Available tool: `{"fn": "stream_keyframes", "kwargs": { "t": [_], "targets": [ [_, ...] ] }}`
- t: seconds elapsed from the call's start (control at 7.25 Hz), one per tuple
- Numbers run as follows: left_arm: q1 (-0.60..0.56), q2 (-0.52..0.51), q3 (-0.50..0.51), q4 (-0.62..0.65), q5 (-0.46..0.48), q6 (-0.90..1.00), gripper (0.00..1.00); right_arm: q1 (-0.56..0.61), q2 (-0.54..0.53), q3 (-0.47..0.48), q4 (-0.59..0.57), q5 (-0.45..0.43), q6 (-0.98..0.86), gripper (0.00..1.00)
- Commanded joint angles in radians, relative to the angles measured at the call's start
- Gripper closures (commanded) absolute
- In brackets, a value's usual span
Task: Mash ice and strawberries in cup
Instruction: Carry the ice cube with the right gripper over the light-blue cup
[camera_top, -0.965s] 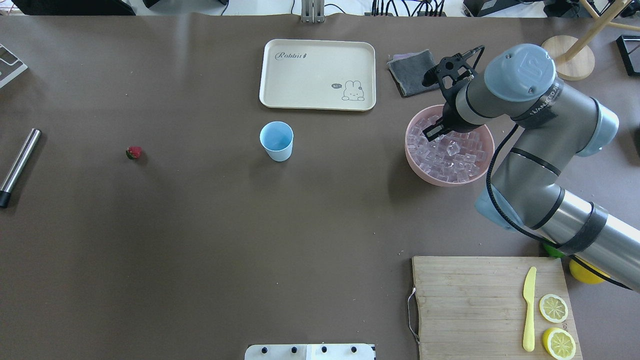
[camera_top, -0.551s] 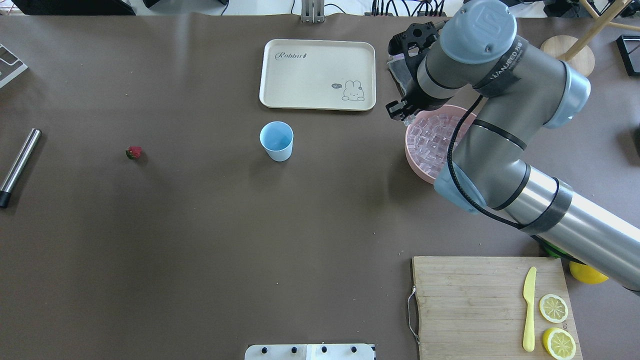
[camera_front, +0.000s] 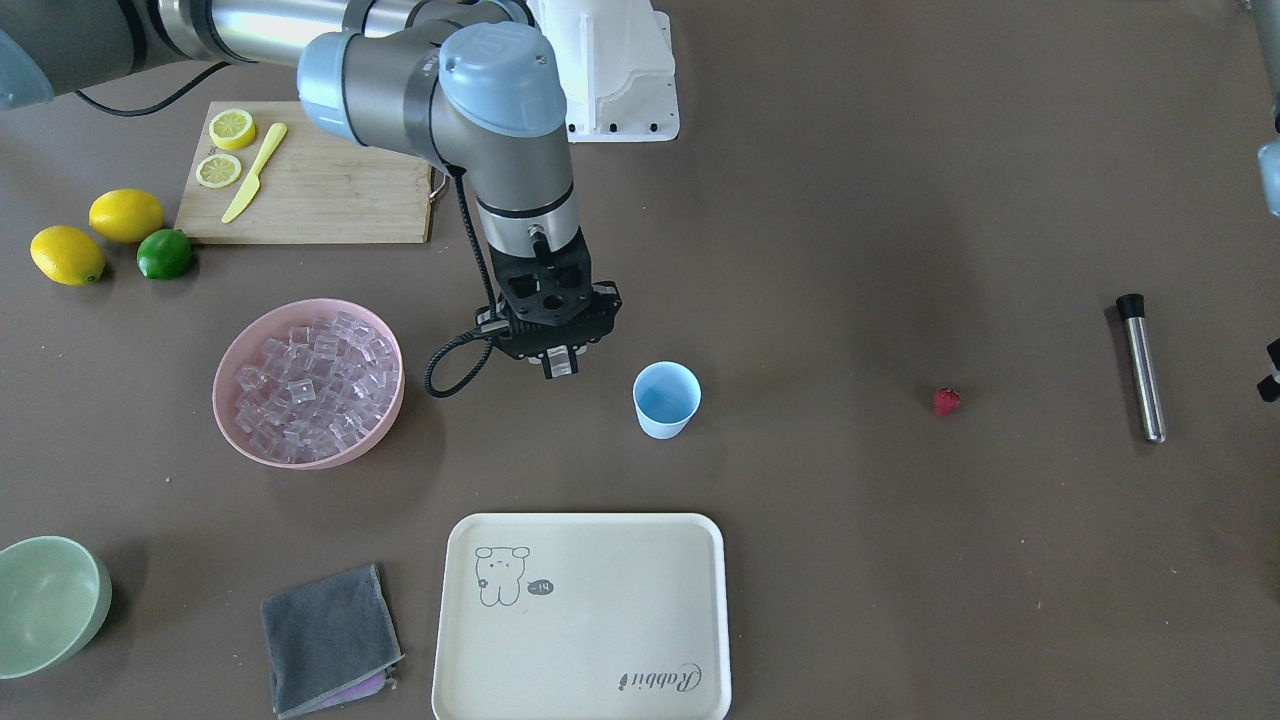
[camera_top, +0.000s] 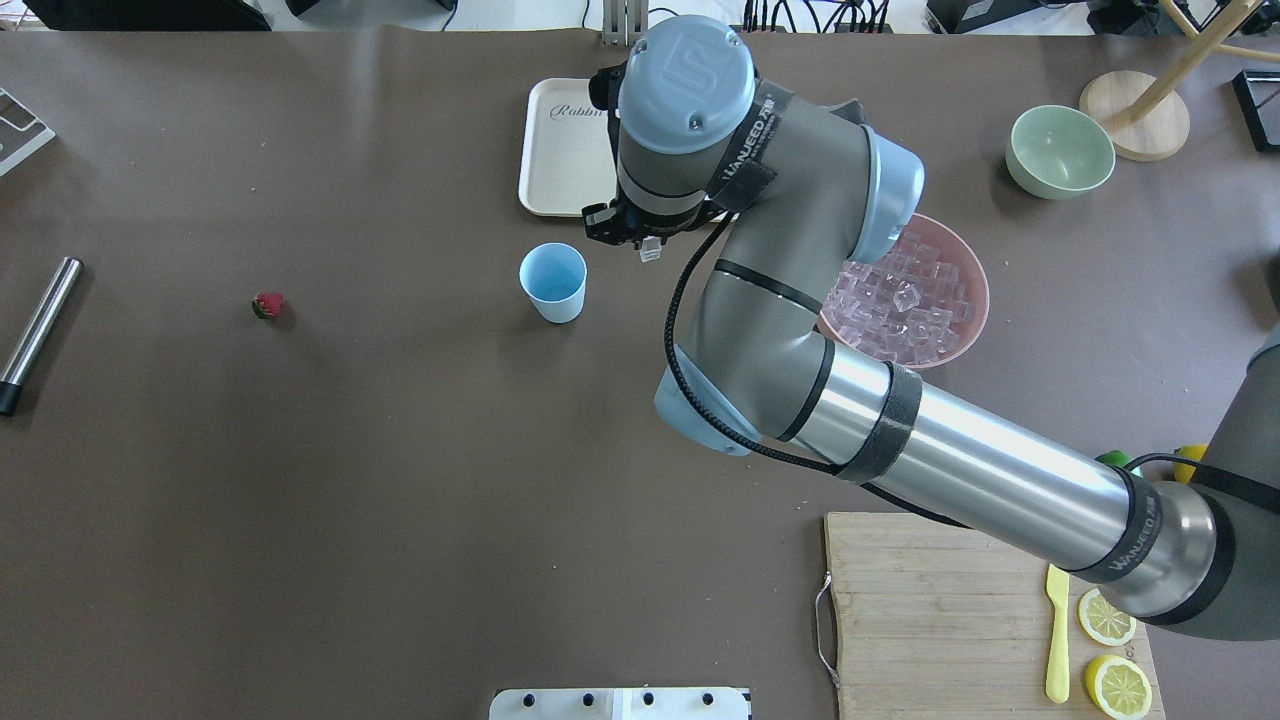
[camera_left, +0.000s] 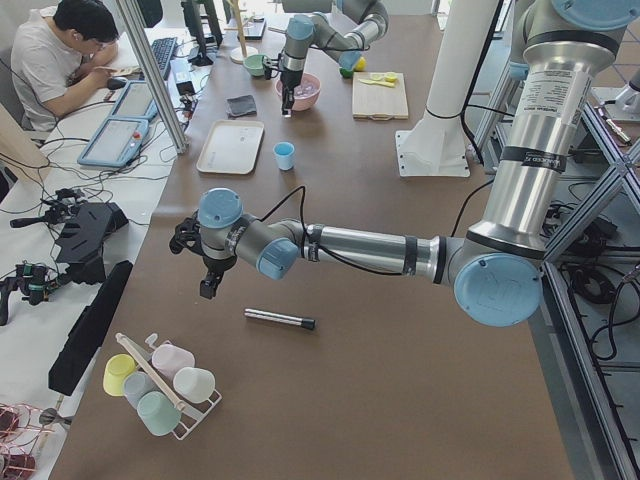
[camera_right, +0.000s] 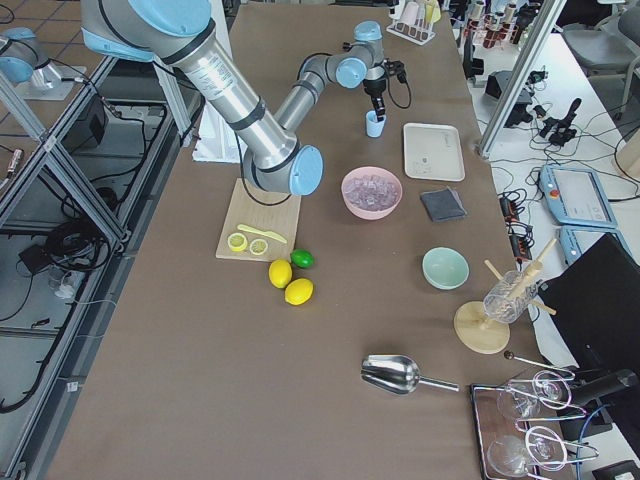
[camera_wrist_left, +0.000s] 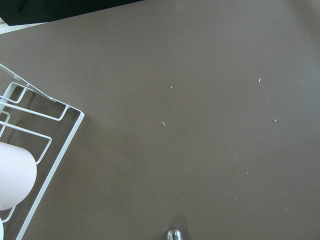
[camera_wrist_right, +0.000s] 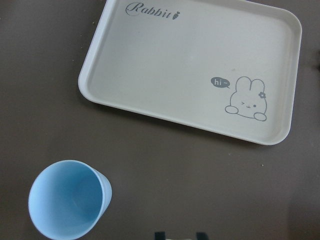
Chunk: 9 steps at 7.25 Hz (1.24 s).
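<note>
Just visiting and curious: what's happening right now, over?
Right gripper beside cup, fingers pinching one ice cube. Left gripper far off, state unclear. Cup empty, strawberry untouched. Nothing between cube and cup.

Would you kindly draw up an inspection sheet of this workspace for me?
Surface: brown table, few pale specks.
Job's things: cup upright, empty; strawberry alone on the table; ice heaped in pink bowl.
Clutter: tray, grey cloth, green bowl, cutting board, metal rod.
Claws: right claw beside cup, seemingly pinching one ice cube; left claw state unclear.
Cables: black cable loops off right wrist.
Surroundings: person seated at desk.
</note>
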Motion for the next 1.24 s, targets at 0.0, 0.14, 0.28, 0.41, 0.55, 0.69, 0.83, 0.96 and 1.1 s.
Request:
{"fn": "stream_keyframes", "kwargs": {
  "t": [0.0, 0.14, 0.28, 0.41, 0.55, 0.69, 0.83, 0.96, 1.1],
  "targets": [
    [0.0, 0.0, 0.012, -0.01, 0.0, 0.0, 0.03, -0.072, 0.102, -0.114, 0.004, -0.105, 0.1, 1.0],
    [0.0, 0.0, 0.012, -0.008, 0.0, 0.0, 0.03, -0.08, 0.131, -0.145, 0.004, -0.109, 0.114, 1.0],
    [0.0, 0.0, 0.017, -0.01, 0.0, 0.0, 0.03, -0.091, 0.133, -0.153, 0.022, -0.118, 0.116, 1.0],
    [0.0, 0.0, 0.023, -0.022, 0.0, 0.0, 0.03, -0.102, 0.134, -0.197, 0.077, -0.151, 0.148, 1.0],
    [0.0, 0.0, 0.029, -0.022, 0.0, 0.0, 0.03, -0.102, 0.133, -0.214, 0.106, -0.155, 0.153, 1.0],
    [0.0, 0.0, 0.029, -0.024, 0.0, 0.0, 0.03, -0.105, 0.133, -0.218, 0.108, -0.158, 0.153, 1.0],
    [0.0, 0.0, 0.032, -0.024, 0.0, 0.0, 0.03, -0.106, 0.15, -0.23, 0.108, -0.161, 0.154, 1.0],
    [0.0, 0.002, 0.034, -0.027, 0.0, 0.002, 0.03, -0.112, 0.159, -0.248, 0.108, -0.176, 0.154, 1.0],
    [0.0, 0.011, 0.034, -0.044, 0.0, 0.0, 0.03, -0.117, 0.157, -0.248, 0.108, -0.184, 0.154, 1.0]
  ]
}}
